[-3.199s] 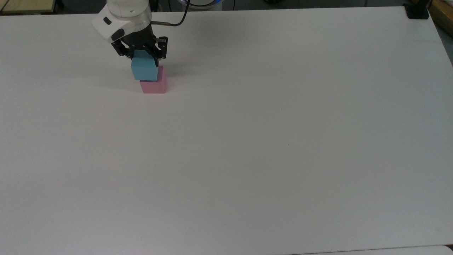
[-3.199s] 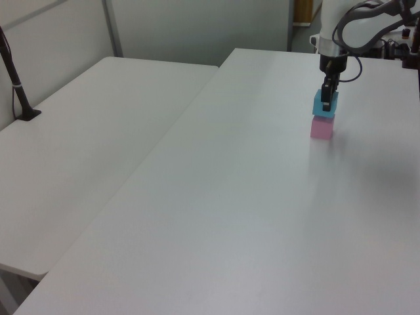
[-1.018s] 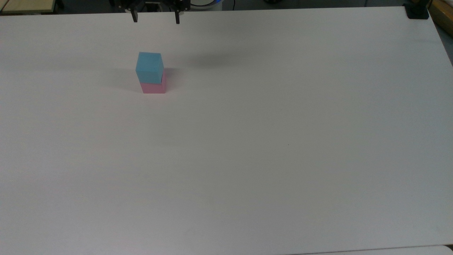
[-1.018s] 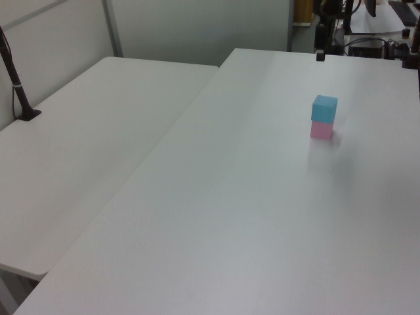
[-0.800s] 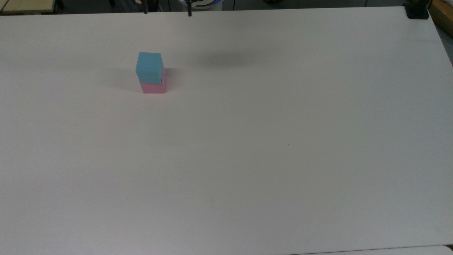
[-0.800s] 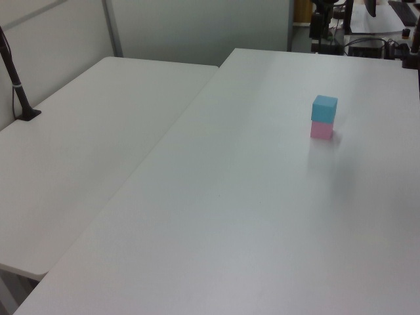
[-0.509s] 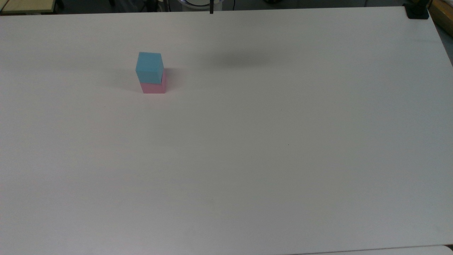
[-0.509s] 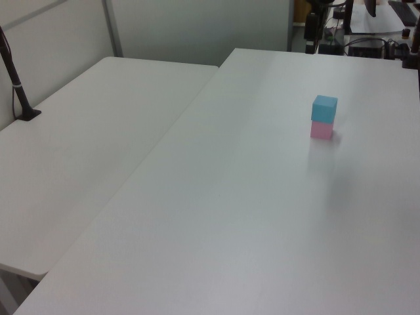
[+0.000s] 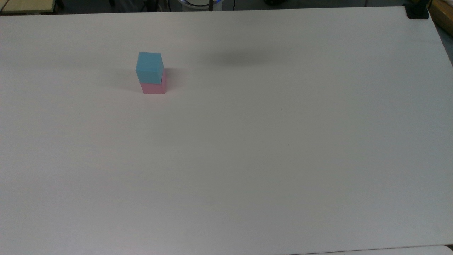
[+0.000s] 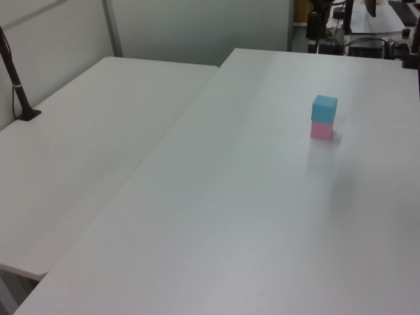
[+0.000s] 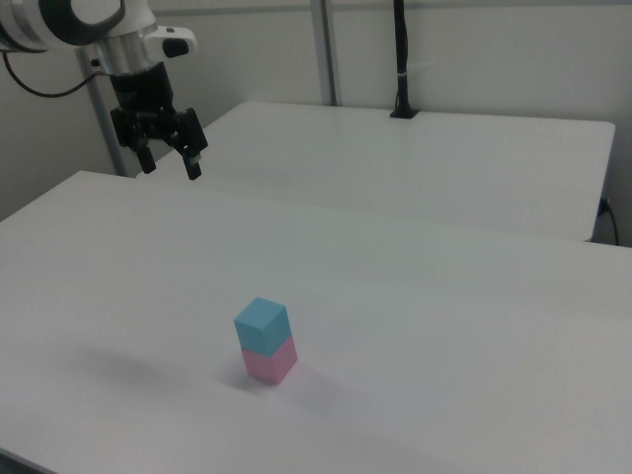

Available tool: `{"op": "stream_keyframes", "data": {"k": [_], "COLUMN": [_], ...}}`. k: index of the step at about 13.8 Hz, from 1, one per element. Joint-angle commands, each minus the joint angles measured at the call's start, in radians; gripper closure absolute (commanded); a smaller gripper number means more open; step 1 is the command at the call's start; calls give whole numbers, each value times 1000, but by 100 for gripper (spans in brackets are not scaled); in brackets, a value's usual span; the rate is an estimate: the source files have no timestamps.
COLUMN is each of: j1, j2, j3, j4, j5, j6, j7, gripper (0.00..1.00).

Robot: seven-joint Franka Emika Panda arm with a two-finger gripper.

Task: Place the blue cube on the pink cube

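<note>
1. Blue-on-pink stacking was complete in the top view: the blue cube sat on the pink cube at the far left of the white table. The upper cube was offset slightly toward the top view's left, leaving a strip of pink exposed on the right. A second before, two dark fingertips stood over the far edge above the stack; they had since gone, leaving a soft shadow on the table to the right of the stack. Judgement: release and retreat were done, and the task appeared finished.

2. Left view: the blue cube rested squarely on the pink cube at the far right. Neither cube had shifted over the last second. The overhang was hardly noticeable from this side.

3. Right view: the gripper hung at the far left, well above the table and well apart from the stack, its fingers spread wide and empty. The blue cube and pink cube stood upright, near the front.
</note>
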Motion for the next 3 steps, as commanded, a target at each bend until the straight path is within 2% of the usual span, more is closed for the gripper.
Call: {"op": "stream_keyframes", "data": {"k": [1,3], "j1": [-10,-8], "j2": [-9,-10], "j3": [-10,-10], "j4": [24,24], "j5": [5,5], "j6": [-43,-48], "j7": [14,14], "gripper": [0,0]}}
